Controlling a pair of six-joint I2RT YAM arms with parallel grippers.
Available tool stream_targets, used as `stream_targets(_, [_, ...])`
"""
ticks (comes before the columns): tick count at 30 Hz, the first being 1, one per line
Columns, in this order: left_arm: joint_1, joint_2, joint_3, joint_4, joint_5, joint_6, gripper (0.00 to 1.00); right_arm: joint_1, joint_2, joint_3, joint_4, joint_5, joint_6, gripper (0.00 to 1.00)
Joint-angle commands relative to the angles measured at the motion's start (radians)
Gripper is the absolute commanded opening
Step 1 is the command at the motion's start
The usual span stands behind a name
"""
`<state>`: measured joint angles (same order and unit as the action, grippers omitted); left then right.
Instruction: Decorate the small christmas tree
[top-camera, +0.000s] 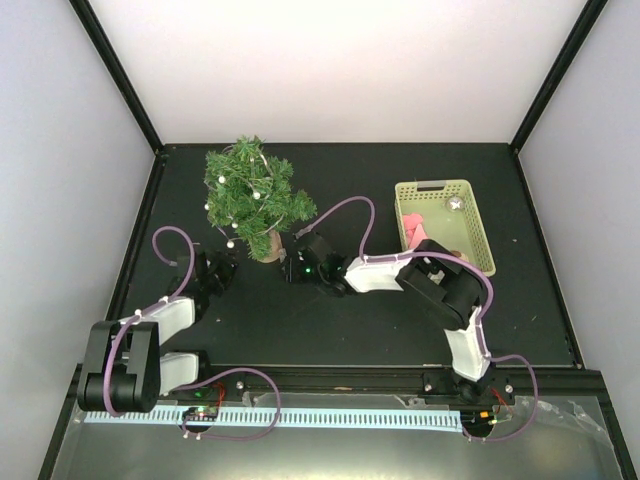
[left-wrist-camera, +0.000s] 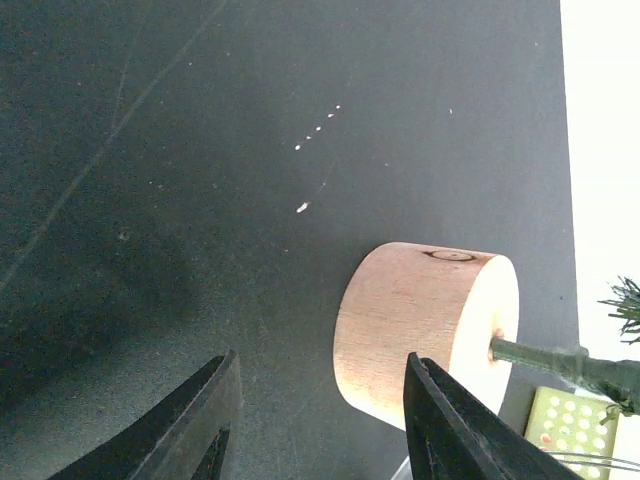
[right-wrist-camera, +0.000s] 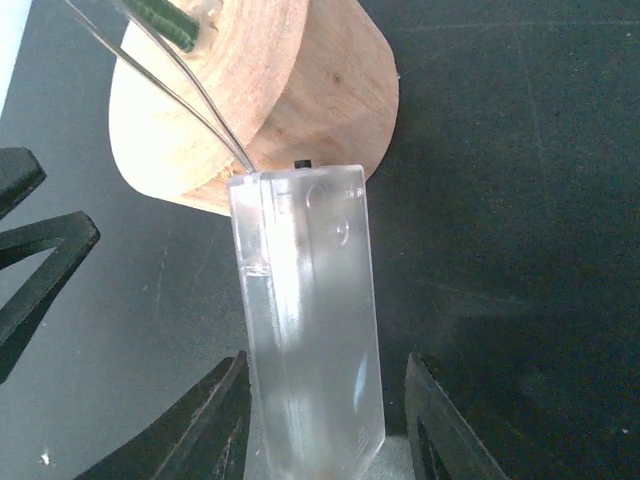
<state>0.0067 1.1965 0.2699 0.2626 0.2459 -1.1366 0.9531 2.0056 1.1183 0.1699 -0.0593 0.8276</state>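
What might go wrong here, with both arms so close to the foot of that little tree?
1. A clear box sits between the jaws of the right gripper, and thin wires run from it up towards the small christmas tree. Pulling the box away may tug the wires and tip the tree.
2. The jaws of the left gripper stand open right beside the wooden base. A nudge there might slide or topple it.

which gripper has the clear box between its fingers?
The right gripper: the clear box lies between its fingers, by the tree's wooden base. The left gripper is open with nothing held.
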Motion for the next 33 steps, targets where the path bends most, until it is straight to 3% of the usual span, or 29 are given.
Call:
stream_targets(1, [0.006, 0.012, -0.01, 0.026, 0.012, 0.003, 0.46, 0.004, 0.035, 0.034, -0.005, 0.025, -0.035, 0.43])
stream_targets(8, [0.006, 0.009, -0.015, 0.03, 0.006, 0.0, 0.46, 0.003, 0.034, 0.044, -0.051, 0.082, -0.081, 0.23])
stream_targets(13, [0.008, 0.009, -0.014, 0.03, 0.009, -0.002, 0.46, 0.003, -0.04, 0.011, -0.083, 0.118, -0.115, 0.15])
stream_targets(21, [0.006, 0.008, -0.011, 0.031, 0.018, -0.006, 0.46, 0.003, -0.325, -0.12, -0.084, 0.105, -0.107, 0.14])
stream_targets(33, [0.007, 0.006, -0.016, 0.035, 0.027, -0.014, 0.46, 0.004, -0.551, -0.181, -0.053, 0.007, -0.037, 0.15])
